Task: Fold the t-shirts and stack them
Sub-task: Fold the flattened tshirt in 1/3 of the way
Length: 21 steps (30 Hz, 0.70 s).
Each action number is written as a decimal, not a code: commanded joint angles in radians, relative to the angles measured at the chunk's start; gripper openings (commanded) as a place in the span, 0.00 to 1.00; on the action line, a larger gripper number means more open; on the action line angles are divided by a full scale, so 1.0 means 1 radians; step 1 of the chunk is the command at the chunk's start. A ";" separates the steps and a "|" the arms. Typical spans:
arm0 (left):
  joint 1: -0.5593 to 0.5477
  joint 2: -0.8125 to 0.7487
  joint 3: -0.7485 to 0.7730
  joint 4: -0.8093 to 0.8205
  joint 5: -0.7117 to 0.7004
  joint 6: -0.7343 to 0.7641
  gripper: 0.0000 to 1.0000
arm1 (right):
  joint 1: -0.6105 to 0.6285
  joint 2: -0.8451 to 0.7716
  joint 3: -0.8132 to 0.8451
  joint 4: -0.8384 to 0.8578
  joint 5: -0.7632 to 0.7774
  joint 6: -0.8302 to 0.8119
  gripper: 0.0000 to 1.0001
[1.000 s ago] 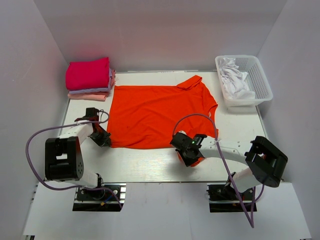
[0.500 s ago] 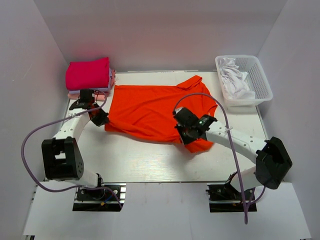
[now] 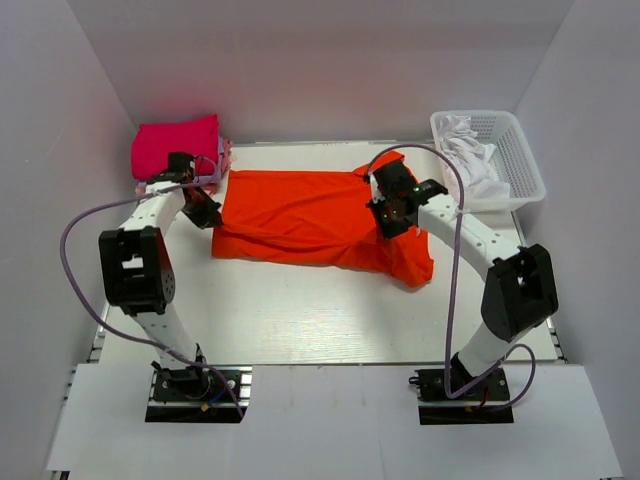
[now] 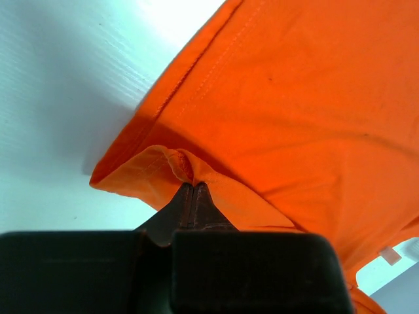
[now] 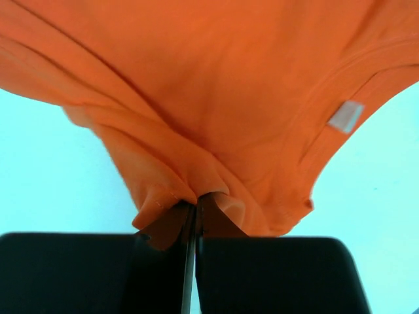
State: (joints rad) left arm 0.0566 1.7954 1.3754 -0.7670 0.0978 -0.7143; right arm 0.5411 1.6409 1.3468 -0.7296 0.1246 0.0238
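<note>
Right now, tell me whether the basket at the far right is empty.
No, the basket has crumpled white cloth lying inside it in the top view.

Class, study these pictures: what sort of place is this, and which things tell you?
Probably a robot test cell, not a home: plain white walls box in a table, two arms are bolted at its edge, holding an orange t-shirt beside a folded stack.
</note>
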 commanded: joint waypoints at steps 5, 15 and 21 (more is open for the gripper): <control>0.011 0.093 0.135 -0.049 0.020 -0.005 0.00 | -0.092 0.098 0.153 -0.045 -0.167 -0.178 0.00; 0.011 0.154 0.234 -0.028 0.029 -0.028 0.00 | -0.154 0.174 0.287 -0.080 -0.258 -0.343 0.00; 0.011 0.248 0.332 -0.049 0.010 -0.028 0.00 | -0.187 0.258 0.353 -0.119 -0.301 -0.393 0.00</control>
State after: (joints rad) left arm 0.0624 2.0178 1.6424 -0.8112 0.1192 -0.7345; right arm 0.3714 1.8641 1.6444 -0.8085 -0.1215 -0.3080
